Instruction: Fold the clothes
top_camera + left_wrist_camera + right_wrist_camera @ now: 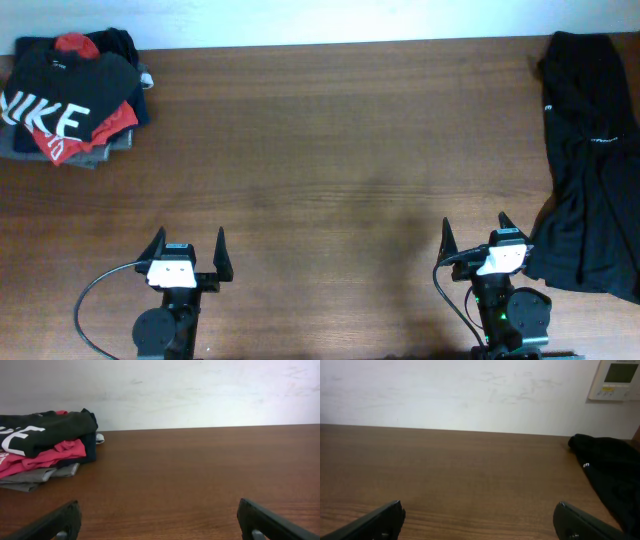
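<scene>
Black T-shirt (590, 160) crumpled near right jaws; both pairs wide, empty.

black T-shirt (590, 150): 1; folded garment pile (70, 105): 1; grippers (190, 240) (475, 228): 2

Large white letters "IKE", with a letter before them partly hidden, stand on the folded black shirt (60, 85). The tiny white lettering on the black T-shirt (590, 170) is too small to read.

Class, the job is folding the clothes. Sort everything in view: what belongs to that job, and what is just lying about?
Job: plain black T-shirt, crumpled on the right; left end effector and right end effector, both open, empty; stack of folded garments, NIKE shirt on top, left corner.
Lying about: wall control panel.
</scene>
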Action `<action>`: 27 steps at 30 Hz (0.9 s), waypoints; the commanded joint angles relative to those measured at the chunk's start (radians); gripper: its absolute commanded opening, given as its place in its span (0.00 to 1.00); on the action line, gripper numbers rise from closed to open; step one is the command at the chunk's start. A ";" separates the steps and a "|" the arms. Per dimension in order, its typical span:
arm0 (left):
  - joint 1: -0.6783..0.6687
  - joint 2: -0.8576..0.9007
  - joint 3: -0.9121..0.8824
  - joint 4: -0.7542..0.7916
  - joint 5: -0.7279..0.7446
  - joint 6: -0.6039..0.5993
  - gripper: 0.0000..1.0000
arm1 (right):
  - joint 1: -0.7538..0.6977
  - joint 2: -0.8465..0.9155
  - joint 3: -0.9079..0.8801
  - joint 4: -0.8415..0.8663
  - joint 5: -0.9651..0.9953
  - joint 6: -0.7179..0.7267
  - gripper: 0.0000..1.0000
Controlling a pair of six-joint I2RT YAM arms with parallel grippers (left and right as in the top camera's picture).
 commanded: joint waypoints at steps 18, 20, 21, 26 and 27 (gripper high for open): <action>-0.004 -0.009 0.000 -0.008 0.019 0.019 0.99 | -0.005 -0.008 -0.005 -0.004 0.016 -0.002 0.99; -0.004 -0.009 0.000 -0.008 0.019 0.019 0.99 | -0.005 -0.008 -0.005 -0.005 0.016 0.003 0.99; -0.004 -0.009 0.000 -0.008 0.019 0.019 0.99 | -0.005 -0.008 -0.005 -0.005 0.010 0.016 0.99; -0.004 -0.009 0.000 -0.008 0.019 0.019 0.99 | -0.005 -0.008 -0.005 0.009 -0.175 0.299 0.99; -0.004 -0.009 0.000 -0.008 0.019 0.019 0.99 | -0.005 -0.008 -0.005 0.016 -0.212 0.393 0.99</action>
